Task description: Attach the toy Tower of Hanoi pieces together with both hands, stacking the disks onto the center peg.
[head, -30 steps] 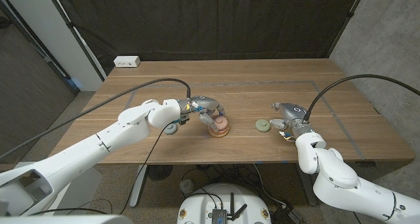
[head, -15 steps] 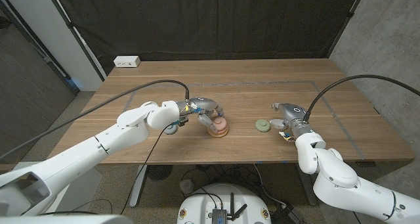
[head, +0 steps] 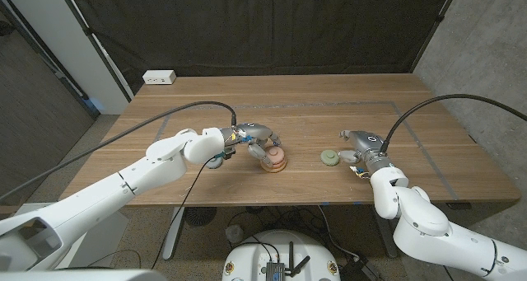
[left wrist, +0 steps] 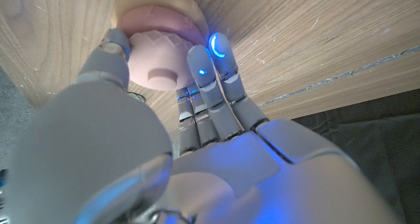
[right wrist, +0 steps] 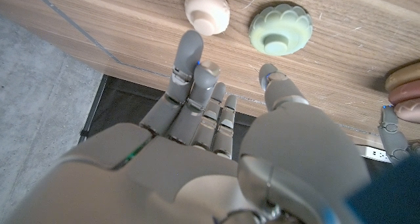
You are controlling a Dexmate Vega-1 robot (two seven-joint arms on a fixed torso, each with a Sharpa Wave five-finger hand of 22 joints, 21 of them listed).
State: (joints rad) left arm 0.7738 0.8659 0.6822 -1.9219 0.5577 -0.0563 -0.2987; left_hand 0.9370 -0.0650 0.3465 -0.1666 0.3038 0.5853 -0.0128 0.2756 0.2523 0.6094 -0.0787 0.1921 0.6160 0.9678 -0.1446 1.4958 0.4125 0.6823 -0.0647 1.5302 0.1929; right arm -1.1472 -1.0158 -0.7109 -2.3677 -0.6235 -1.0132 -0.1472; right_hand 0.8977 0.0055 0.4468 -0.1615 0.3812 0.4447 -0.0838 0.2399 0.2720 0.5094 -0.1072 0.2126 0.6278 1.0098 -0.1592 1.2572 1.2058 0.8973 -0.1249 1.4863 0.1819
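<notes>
The left hand [head: 257, 141] has its fingers closed around a pink disk [left wrist: 157, 60] on top of the stack [head: 274, 159]; the step looks like seating it, so it should press straight down along the peg and let go only once the disk sits level. The right hand [head: 360, 145] is open and empty, with the green disk [head: 329, 156] lying just beside its fingertips at about 9 o'clock, and the stack is at the left hand's 4 o'clock

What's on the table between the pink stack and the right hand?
In the head view, a green disk lies between the pink stack and the right hand; a small cream piece sits by the fingers.
</notes>
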